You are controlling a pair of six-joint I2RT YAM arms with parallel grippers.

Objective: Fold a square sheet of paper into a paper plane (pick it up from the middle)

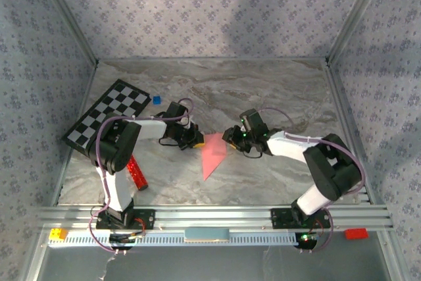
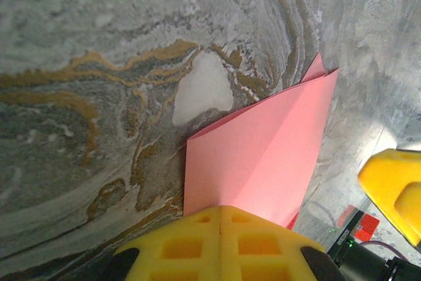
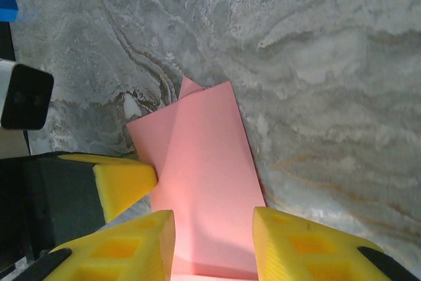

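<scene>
The pink sheet of paper (image 1: 214,156) lies folded on the marble table, a narrow triangle with its tip pointing toward the arms. My left gripper (image 1: 197,140) is shut, and its yellow tips (image 2: 220,218) rest on the paper's (image 2: 263,149) left edge where a crease runs out. No paper shows between its jaws. My right gripper (image 1: 228,137) stands open on the other side. Its two yellow fingers straddle the paper (image 3: 204,182) without touching it, the gripper (image 3: 214,218) low by the right edge of the far end. The left gripper's fingertip (image 3: 125,182) touches the sheet's left edge.
A black-and-white checkerboard (image 1: 108,115) lies at the far left with a small blue cube (image 1: 156,99) beside it. A red glittery bar (image 1: 137,172) lies near the left arm's base. The aluminium rail (image 1: 210,215) carries a yellow brick (image 1: 58,233) and a red one (image 1: 356,233).
</scene>
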